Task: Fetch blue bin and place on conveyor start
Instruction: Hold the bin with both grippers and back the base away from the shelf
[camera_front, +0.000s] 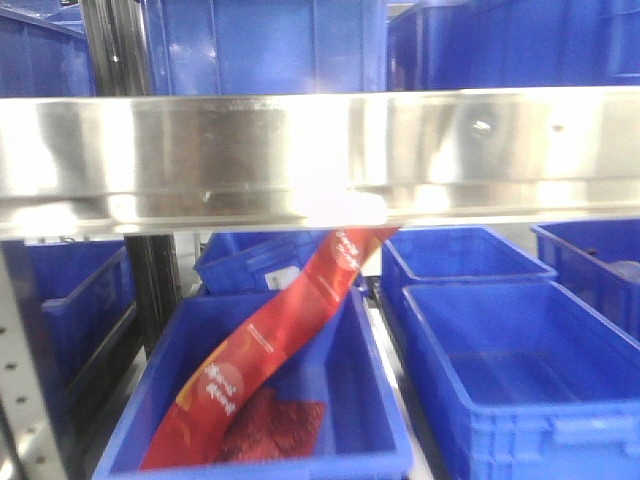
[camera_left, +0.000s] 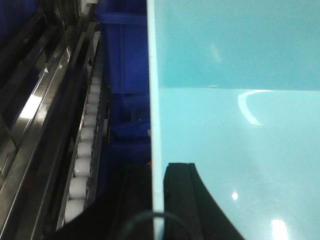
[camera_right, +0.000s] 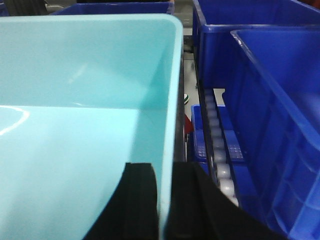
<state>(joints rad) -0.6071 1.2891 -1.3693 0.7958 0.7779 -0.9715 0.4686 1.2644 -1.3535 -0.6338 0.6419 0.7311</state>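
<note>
Left gripper (camera_left: 158, 172) is clamped on the blue bin (camera_left: 240, 150), one black finger (camera_left: 186, 192) inside its left wall and the other outside; right gripper (camera_right: 166, 172) is pinching the opposite wall the same way, so the pale tub hangs between both arms; white rollers (camera_left: 84, 150) run along the shelf track just beside it, with dark blue bins (camera_right: 280, 125) close on the right; in the front view, a stainless-steel shelf rail (camera_front: 320, 150) crosses the frame; below it, a red packet strip (camera_front: 270, 345) is draped into a dark blue crate (camera_front: 365, 400).
</note>
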